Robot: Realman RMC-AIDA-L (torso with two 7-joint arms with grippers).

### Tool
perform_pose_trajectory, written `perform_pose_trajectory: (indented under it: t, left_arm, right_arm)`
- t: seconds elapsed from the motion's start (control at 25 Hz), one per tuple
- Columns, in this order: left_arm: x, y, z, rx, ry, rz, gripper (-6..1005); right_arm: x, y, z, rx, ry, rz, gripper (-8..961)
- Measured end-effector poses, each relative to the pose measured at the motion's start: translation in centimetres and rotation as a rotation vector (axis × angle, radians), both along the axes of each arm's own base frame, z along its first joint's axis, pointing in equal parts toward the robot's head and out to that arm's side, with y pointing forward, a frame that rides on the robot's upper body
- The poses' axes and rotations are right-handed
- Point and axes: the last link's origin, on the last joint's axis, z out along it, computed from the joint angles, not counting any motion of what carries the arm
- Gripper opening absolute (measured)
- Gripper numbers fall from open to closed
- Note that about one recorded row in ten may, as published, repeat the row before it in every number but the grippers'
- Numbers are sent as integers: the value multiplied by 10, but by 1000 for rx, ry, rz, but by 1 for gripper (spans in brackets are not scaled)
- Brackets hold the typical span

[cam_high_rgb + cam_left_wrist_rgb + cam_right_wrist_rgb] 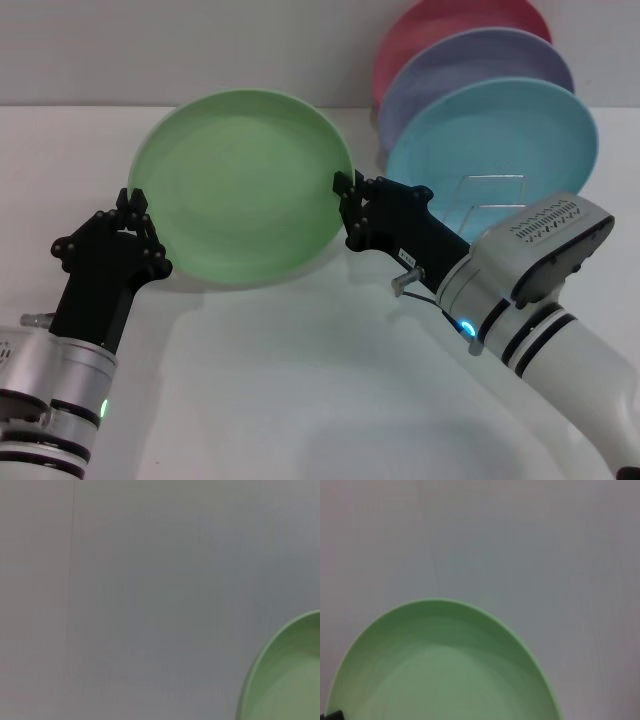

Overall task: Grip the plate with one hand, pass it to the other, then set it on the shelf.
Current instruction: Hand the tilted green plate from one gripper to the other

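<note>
The light green plate [240, 185] is held tilted above the white table, between my two grippers. My right gripper [347, 195] is shut on its right rim. My left gripper [133, 205] is shut on the plate's left rim. The plate fills the lower part of the right wrist view [445, 675]. Only a piece of it shows in a corner of the left wrist view [290, 680]. The silver wire shelf [490, 195] stands to the right, behind my right arm, partly hidden by it.
A turquoise plate [500, 130], a lavender plate [480, 60] and a pink plate [450, 20] stand one behind another at the back right, by the shelf. The white table [300, 380] stretches in front. A grey wall is behind.
</note>
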Motion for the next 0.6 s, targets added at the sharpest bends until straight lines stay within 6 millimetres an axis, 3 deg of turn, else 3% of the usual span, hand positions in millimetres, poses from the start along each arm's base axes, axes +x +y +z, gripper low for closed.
perform_pose_trajectory:
  t: [0.6]
  left_arm:
    - [-1,1,0,-1,4,3,36]
  right_arm:
    - [1,1,0,-3,-2,-13,57]
